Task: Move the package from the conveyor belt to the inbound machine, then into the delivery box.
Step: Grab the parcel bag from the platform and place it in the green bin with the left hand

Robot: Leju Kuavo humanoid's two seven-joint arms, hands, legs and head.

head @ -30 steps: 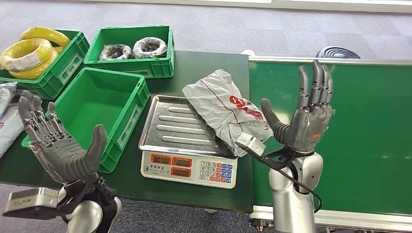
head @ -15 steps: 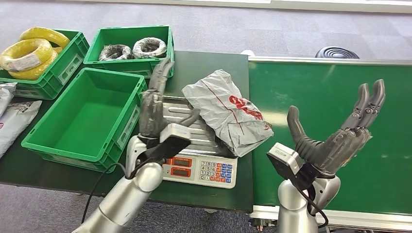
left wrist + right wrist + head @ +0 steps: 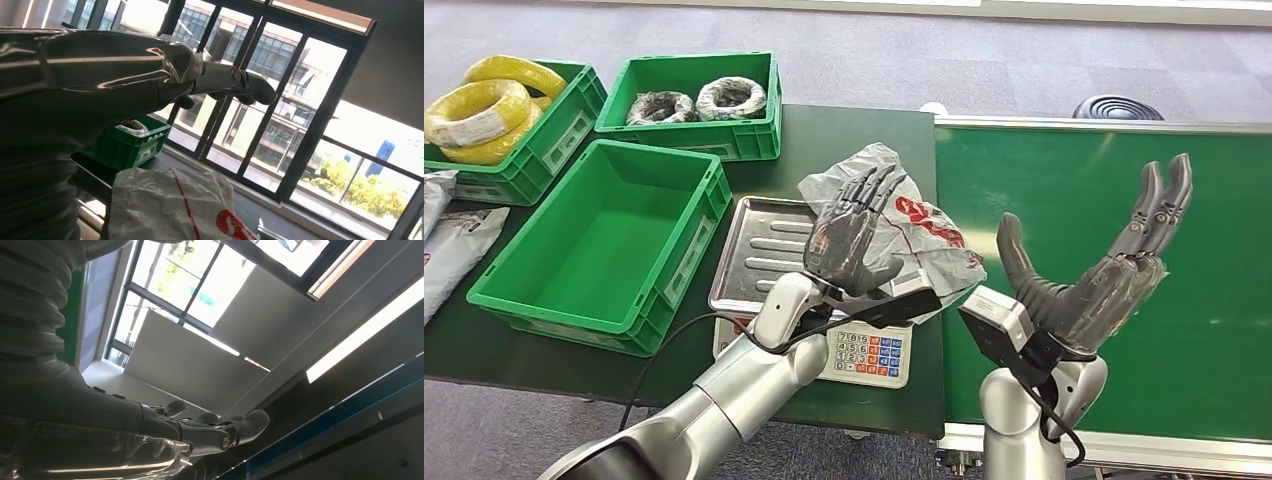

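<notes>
Lying half across the steel scale tray [image 3: 764, 262], the crinkled grey plastic package [image 3: 916, 240] runs eleven-to-five; left hand [image 3: 852, 236] hovers over it, fingers released, nearer than the empty, spread right hand [image 3: 1092, 275] at three o'clock.

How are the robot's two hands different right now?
The left hand reaches out over the grey package on the scale, while the right hand is raised above the green conveyor belt, away from the package. The left hand's fingers point forward over the bag; the right hand's fingers point upward. Both hands look open and hold nothing.
</notes>
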